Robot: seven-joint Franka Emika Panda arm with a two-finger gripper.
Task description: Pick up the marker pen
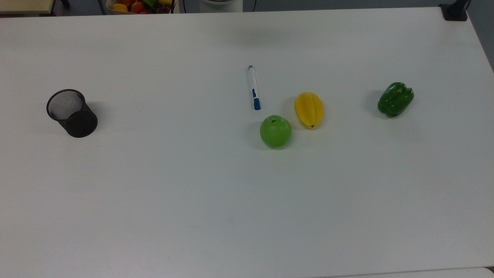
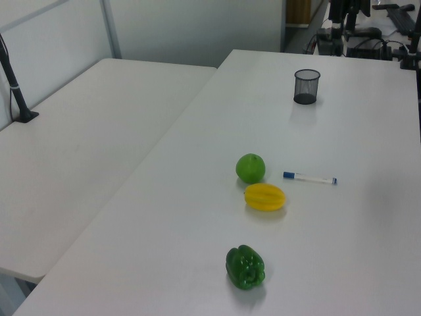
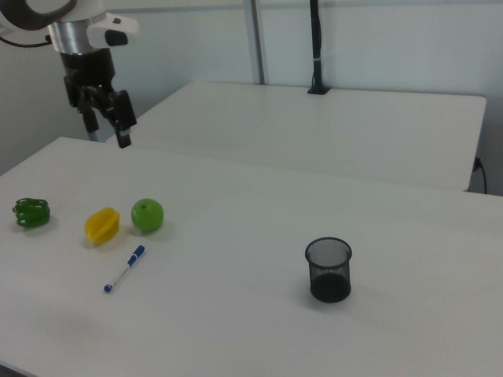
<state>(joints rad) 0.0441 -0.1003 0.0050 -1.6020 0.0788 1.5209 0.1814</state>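
Nearest the camera in the right view, we find the marker pen [image 3: 126,269] lying flat on the white table [image 3: 236,330], untouched and with nothing around it. Its blue cap points toward the fruit and its small blue end tip points toward the table's near edge. At a similar depth, well apart toward the right view's right, a black mesh pen cup [image 3: 328,269] stands upright with its mouth open.

Just beyond the marker pen we note three pieces of fruit in a loose row. A green apple [image 3: 147,214] sits near the cap end without touching it. A yellow starfruit [image 3: 102,225] lies just beside the apple, on the right view's left. A green bell pepper [image 3: 31,212] lies further along the same side, well apart from the other two.

From the top view we confirm that the marker pen's capped end stops just short of the apple, and that the barrel runs away from it toward the table's far edge.

At the upper left of the right view, the gripper [image 3: 107,132] hangs high in the air by the table's near edge, well clear of the marker pen and of every other item. We see its two black fingers spread apart with nothing between them. Behind it stands a second white table [image 3: 314,133].
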